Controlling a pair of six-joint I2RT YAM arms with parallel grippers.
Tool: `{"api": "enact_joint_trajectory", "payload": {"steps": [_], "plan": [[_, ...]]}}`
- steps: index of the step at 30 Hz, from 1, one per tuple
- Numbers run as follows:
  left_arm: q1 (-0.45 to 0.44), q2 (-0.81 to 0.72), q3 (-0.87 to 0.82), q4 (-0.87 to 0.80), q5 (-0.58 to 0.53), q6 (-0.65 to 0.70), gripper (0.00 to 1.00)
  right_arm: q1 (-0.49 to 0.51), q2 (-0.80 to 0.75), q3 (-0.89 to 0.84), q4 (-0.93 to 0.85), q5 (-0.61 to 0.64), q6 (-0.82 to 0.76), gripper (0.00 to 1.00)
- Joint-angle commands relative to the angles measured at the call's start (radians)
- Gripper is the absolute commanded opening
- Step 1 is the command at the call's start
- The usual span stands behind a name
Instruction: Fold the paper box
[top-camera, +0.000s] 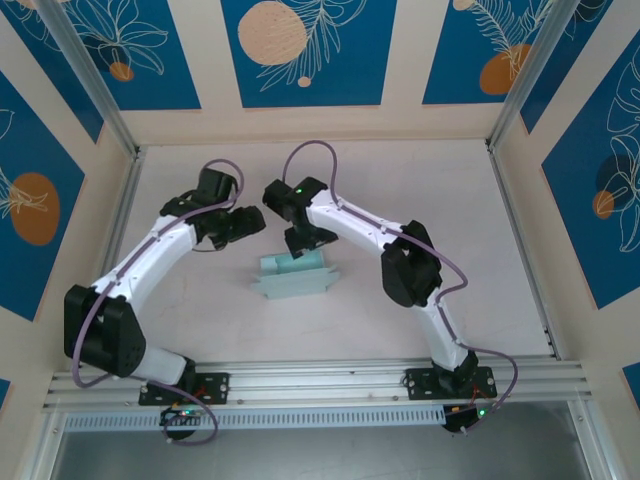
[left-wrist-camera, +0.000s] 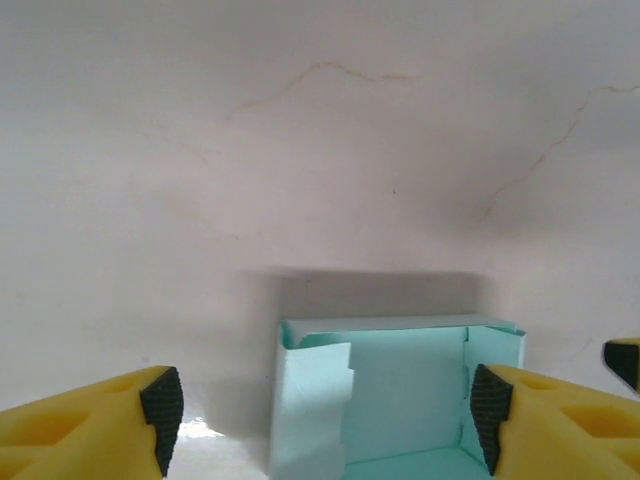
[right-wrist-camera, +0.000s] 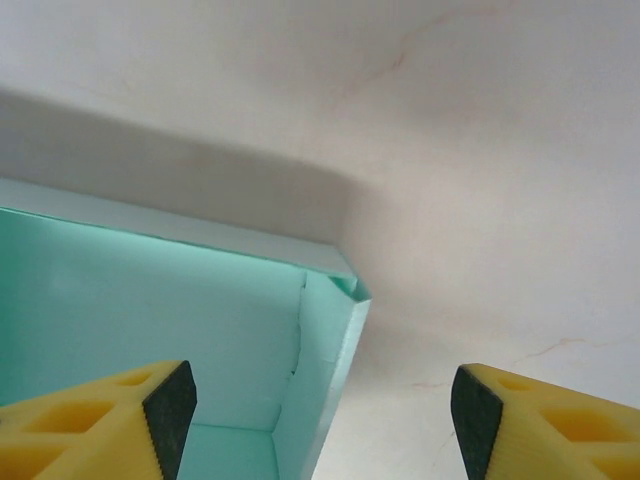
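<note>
The paper box (top-camera: 296, 275) is pale mint card, partly raised, lying mid-table with a flat flap toward the near side. My left gripper (top-camera: 245, 228) hovers at its far-left side and my right gripper (top-camera: 304, 244) stands over its far edge. In the left wrist view the box (left-wrist-camera: 405, 395) shows its open inside, and its left wall stands between the spread fingers of the left gripper (left-wrist-camera: 325, 412), untouched. In the right wrist view the box's (right-wrist-camera: 150, 320) right wall and corner lie between the wide fingers of the right gripper (right-wrist-camera: 315, 415), which hold nothing.
Blue-and-cream patterned walls (top-camera: 300, 50) close in the table on three sides. Aluminium posts stand in the far corners. A metal rail (top-camera: 320, 380) carrying both arm bases runs along the near edge. Pale tabletop (top-camera: 430, 190) surrounds the box.
</note>
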Motion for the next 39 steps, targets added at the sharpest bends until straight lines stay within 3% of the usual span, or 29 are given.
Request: {"api": "enact_joint_trajectory", "payload": {"steps": [1, 3, 5, 8, 9, 11, 15, 21, 24, 30, 39], "plan": [[0.06, -0.057, -0.01, 0.005, 0.014, 0.054, 0.85, -0.011, -0.084, 0.09, -0.045, 0.018, -0.051, 0.72], [0.09, -0.063, -0.013, 0.027, 0.002, 0.086, 0.9, -0.009, -0.117, 0.125, -0.057, 0.039, -0.056, 0.72], [0.114, -0.048, -0.012, 0.054, -0.01, 0.131, 0.89, -0.006, -0.17, 0.135, -0.056, 0.069, -0.044, 0.73], [0.126, 0.007, 0.015, 0.087, -0.058, 0.194, 0.71, 0.004, -0.295, 0.082, -0.039, 0.146, 0.011, 0.73], [0.126, 0.032, 0.029, 0.099, -0.069, 0.219, 0.69, 0.011, -0.346, 0.044, -0.03, 0.171, 0.034, 0.72], [0.127, 0.093, 0.057, 0.112, -0.093, 0.25, 0.63, 0.03, -0.454, -0.055, -0.003, 0.206, 0.082, 0.7], [0.122, 0.227, 0.123, 0.111, -0.025, 0.302, 0.58, 0.097, -0.699, -0.346, 0.078, 0.212, 0.212, 0.62], [0.109, 0.36, 0.158, 0.119, -0.026, 0.343, 0.46, 0.276, -0.973, -0.729, 0.205, 0.198, 0.417, 0.44], [0.11, 0.422, 0.172, 0.096, -0.048, 0.358, 0.38, 0.379, -0.984, -0.821, 0.219, 0.213, 0.52, 0.4], [0.108, 0.44, 0.136, 0.134, -0.008, 0.34, 0.37, 0.517, -0.862, -0.922, 0.343, 0.182, 0.653, 0.39], [0.093, 0.532, 0.179, 0.164, 0.095, 0.34, 0.32, 0.464, -0.661, -0.955, 0.549, 0.071, 0.623, 0.35]]}}
